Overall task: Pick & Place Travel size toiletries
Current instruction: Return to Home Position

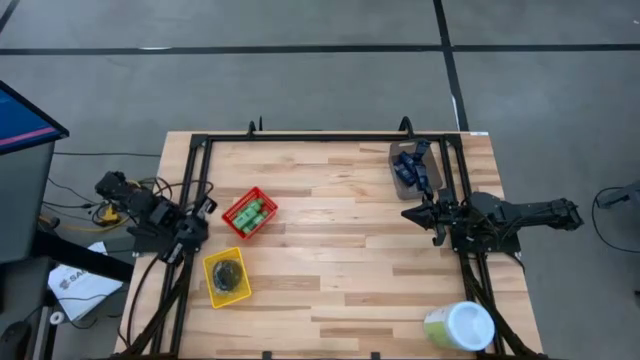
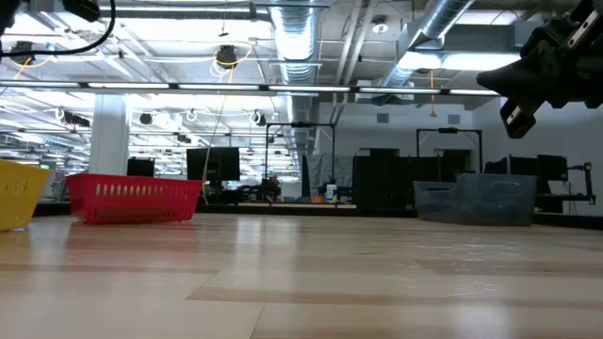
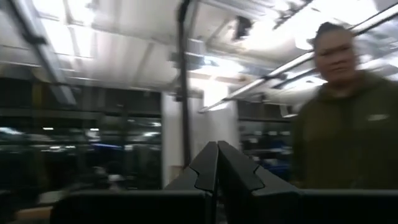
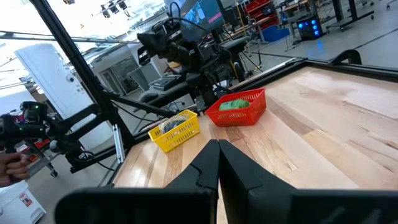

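Pale wooden-plank worktop point(image 1: 340, 260), read in the high view from 9 o'clock across to 3.

- 9 o'clock edge: left arm point(image 1: 150, 210) folded off the boards, its wrist camera facing the room. Jaws closed, dark fingers point(image 3: 205, 171) pressed tip to tip with nothing between them.
- About 10 o'clock of centre: red plastic mesh bin point(image 1: 240, 201) holding the bright green little bottles point(image 1: 252, 215).
- 8 o'clock, near the red bin: yellow plastic mesh bin point(image 1: 209, 282) with the dark grey round discs point(image 1: 229, 275) inside.
- 1 o'clock corner: grey-brown plastic bin point(image 2: 471, 202) with the dark blue flat tubes point(image 1: 410, 168) in it.
- 3 o'clock edge: right arm point(image 1: 500, 215) raised above the worktop, pointing toward 9 o'clock. Jaws closed and empty, fingers point(image 4: 205, 171) meeting.
- 5 o'clock corner: large pale green-and-white tub point(image 1: 462, 325), well apart from the bins.

Progress, my reading: the sorting looks finished. Every toiletry I can find sits in a bin, and none shows loose on the boards. Only parking the arms seems left, and both look close to rest.

Hard to make out:
- Counts. The discs read as one dark mass, and the bottles and tubes overlap.
- The low view shows only bin walls, so the contents are hidden.
- A person in an olive top point(image 3: 348, 124) stands beyond the left arm, blurred.
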Tool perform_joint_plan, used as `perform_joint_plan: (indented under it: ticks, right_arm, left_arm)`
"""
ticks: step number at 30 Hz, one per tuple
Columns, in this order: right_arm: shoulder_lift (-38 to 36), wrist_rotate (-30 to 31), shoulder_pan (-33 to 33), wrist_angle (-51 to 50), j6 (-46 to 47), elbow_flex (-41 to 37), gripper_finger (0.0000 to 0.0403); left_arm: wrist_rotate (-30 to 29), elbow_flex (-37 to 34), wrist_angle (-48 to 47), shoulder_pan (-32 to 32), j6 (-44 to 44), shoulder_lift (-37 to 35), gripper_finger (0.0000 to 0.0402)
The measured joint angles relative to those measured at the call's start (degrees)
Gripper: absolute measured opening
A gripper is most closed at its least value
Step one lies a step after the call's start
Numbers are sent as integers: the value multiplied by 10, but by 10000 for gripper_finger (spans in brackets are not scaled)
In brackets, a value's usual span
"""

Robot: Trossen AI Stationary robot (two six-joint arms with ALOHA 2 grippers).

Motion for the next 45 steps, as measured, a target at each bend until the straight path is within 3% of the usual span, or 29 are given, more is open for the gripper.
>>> perform_joint_plan:
  ticks: [8,16,30,39,45]
  right_arm:
    - [0,0,0,0,0,0,0]
    - [0,0,0,0,0,0,0]
    - [0,0,0,0,0,0,0]
    - [0,0,0,0,0,0,0]
    - [0,0,0,0,0,0,0]
  left_arm:
    - [0,0,0,151,-65,0,3]
    - [88,0,-75,267,-148,0,3]
    - [90,0,-265,280,-161,54,3]
    - [93,0,-261,280,-143,117,3]
    - [158,0,-226,280,-153,116,3]
